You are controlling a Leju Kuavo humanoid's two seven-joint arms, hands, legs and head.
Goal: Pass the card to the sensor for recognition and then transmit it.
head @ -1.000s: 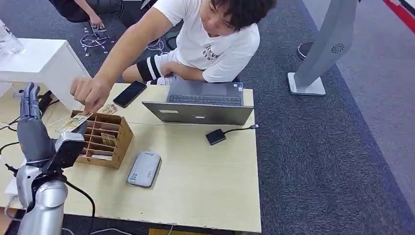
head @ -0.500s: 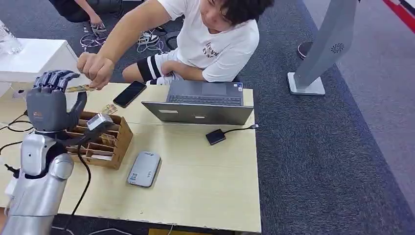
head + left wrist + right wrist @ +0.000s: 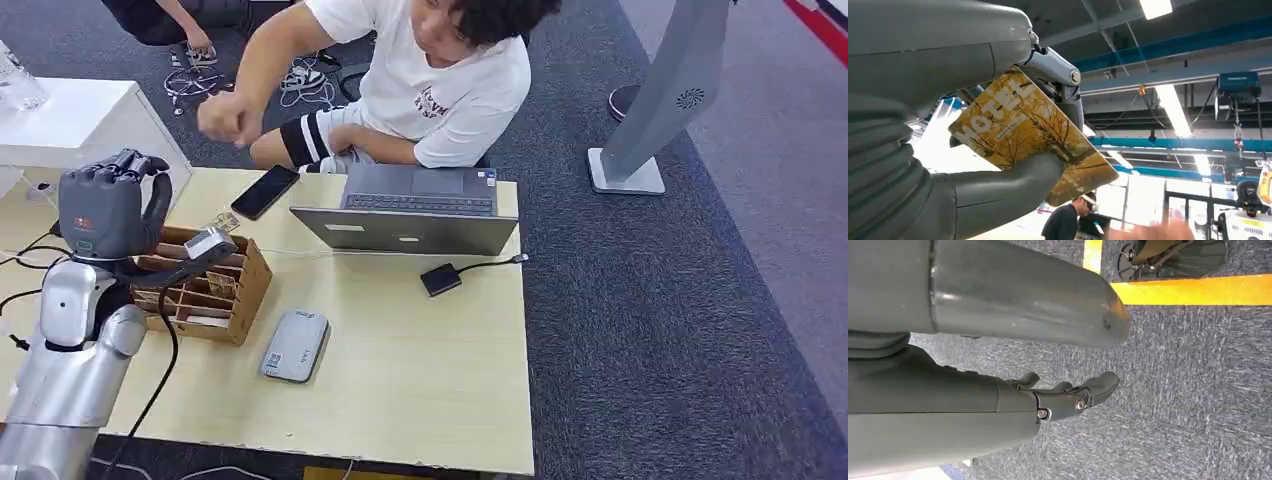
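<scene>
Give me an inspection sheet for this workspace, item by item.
Surface: pale wooden table, bare across its front right part.
Job's things: yellow card printed MOTEL; flat grey card sensor on the table; brown cardboard sorter box with more cards.
Clutter: grey laptop, black phone, small black puck.
Hands: left hand raised, holding the card between thumb and fingers; right hand hangs over carpet, fingers apart, holding nothing.
Cables: black cable on the left arm; thin lead from the puck.
Surroundings: seated person behind the table; grey carpet; white stand.
</scene>
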